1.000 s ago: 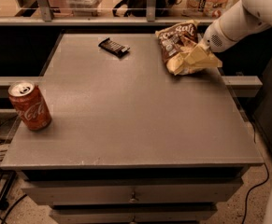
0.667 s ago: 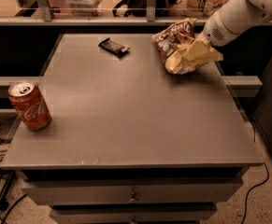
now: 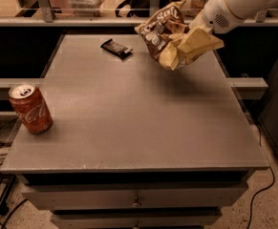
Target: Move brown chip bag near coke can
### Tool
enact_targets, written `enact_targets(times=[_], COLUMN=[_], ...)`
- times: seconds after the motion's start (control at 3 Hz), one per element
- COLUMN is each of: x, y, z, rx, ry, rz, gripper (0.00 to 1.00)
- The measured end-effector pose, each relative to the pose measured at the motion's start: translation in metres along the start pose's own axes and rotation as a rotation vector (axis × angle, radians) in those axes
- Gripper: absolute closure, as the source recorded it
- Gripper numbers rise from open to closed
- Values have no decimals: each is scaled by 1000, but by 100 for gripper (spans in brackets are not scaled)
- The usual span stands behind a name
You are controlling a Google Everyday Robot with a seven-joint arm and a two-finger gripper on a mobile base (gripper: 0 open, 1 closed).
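The brown chip bag (image 3: pixel 169 35), crinkly brown and pale yellow with white lettering, hangs in the air above the far right part of the grey table (image 3: pixel 138 123). My gripper (image 3: pixel 192 35) is shut on its right side and holds it clear of the tabletop. The white arm (image 3: pixel 234 4) comes in from the upper right. The red coke can (image 3: pixel 30 109) stands upright at the table's left edge, far from the bag.
A small dark candy bar wrapper (image 3: pixel 116 48) lies flat at the back of the table, left of the bag. Drawers sit under the table front. Cables lie on the floor at left and right.
The gripper has lifted the chip bag off the tabletop and carried it up and a little to the left. The can and the wrapper have not moved.
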State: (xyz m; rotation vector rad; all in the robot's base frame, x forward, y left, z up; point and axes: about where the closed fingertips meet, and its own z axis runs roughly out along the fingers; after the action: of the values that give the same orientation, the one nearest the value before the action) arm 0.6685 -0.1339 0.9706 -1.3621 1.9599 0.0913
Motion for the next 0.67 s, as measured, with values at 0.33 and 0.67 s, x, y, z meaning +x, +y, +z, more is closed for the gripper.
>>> enact_targets(times=[0.33, 0.67], x=[-39, -42], y=[32, 34], z=[-22, -21], rx=[-33, -35], ry=[-64, -67], rz=[-134, -148], gripper=[100, 100])
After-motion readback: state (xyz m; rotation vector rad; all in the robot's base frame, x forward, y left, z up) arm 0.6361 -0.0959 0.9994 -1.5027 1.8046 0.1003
